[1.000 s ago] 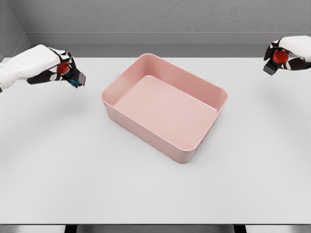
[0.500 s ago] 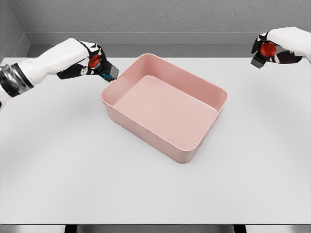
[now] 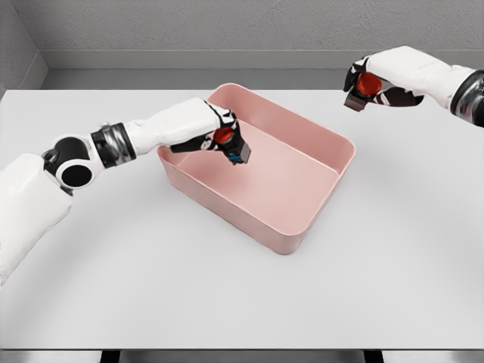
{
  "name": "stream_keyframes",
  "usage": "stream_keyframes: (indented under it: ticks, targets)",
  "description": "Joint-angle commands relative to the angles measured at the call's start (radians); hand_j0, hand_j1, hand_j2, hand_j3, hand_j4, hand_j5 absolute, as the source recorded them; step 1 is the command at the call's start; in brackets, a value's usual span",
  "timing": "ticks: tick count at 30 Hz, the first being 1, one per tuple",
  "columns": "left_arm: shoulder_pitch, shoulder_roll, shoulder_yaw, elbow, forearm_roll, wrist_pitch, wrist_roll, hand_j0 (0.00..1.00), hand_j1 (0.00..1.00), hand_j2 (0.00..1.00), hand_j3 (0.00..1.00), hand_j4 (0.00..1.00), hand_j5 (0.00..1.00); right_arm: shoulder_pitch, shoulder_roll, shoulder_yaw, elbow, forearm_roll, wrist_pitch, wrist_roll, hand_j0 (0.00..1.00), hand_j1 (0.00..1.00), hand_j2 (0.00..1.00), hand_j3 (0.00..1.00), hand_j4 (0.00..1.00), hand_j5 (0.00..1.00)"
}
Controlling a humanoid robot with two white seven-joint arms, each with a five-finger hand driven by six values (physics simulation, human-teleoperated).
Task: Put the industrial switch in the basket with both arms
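Two hands each gripped a red-buttoned switch: left hand (image 3: 215, 134) held its switch (image 3: 231, 144) over the basket's (image 3: 302, 227) left end for dropping; right hand (image 3: 376, 79) carried the other switch (image 3: 363, 89) near the basket's far right corner.

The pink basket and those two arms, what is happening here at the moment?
Each robot hand holds one industrial switch with a red button. The left robot hand carries its switch above the left part of the pink basket, not released. The right robot hand holds the other switch above the white table, beyond the basket's far right corner. No switch lies in the basket.
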Motion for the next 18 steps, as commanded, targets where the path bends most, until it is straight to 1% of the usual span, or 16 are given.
stream_keyframes:
  ticks: [1,3,4,6,8,9,15,18]
  targets:
    - [0.0,-0.016,-0.001,0.023,0.001,0.002,-0.002,0.59,0.59,0.59,0.59,0.59,0.59,0.0,0.009,0.01,-0.015,0.0,-0.001,-0.001,0.51,0.51,0.51,0.51,0.51,0.51]
    - [-0.003,-0.016,-0.002,0.023,-0.003,0.002,-0.002,0.88,0.88,0.88,0.88,0.88,0.88,-0.002,0.014,0.016,-0.02,0.0,-0.001,-0.001,0.51,0.51,0.51,0.51,0.51,0.51]
    - [-0.006,-0.016,-0.002,0.023,-0.003,0.002,-0.002,0.95,0.95,0.95,0.95,0.95,0.95,-0.002,0.017,0.019,-0.023,0.0,-0.001,-0.001,0.51,0.51,0.51,0.51,0.51,0.51]
    - [-0.008,-0.016,-0.001,0.023,-0.004,0.002,-0.002,1.0,1.0,1.0,1.0,1.0,1.0,-0.003,0.017,0.021,-0.037,0.0,-0.001,-0.001,0.51,0.51,0.51,0.51,0.51,0.51]
    - [-0.008,-0.016,-0.001,0.023,-0.004,0.002,-0.002,1.0,1.0,1.0,1.0,1.0,1.0,-0.002,0.031,0.022,-0.049,-0.002,-0.002,-0.001,0.51,0.51,0.51,0.51,0.51,0.51]
    - [-0.008,-0.016,0.001,0.023,-0.004,0.002,-0.002,1.0,1.0,1.0,1.0,1.0,1.0,-0.003,0.032,0.037,-0.061,-0.002,-0.004,-0.001,0.51,0.51,0.51,0.51,0.51,0.51]
    - [-0.014,-0.01,0.01,0.01,0.01,0.002,-0.002,1.0,1.0,1.0,1.0,1.0,1.0,-0.006,0.077,0.088,-0.063,-0.002,-0.01,-0.001,0.51,0.51,0.51,0.51,0.51,0.51]
    - [-0.015,-0.008,0.011,0.009,0.011,0.002,0.001,1.0,1.0,1.0,1.0,1.0,1.0,-0.015,0.075,0.09,-0.063,0.0,-0.01,-0.001,0.51,0.51,0.51,0.51,0.51,0.51]
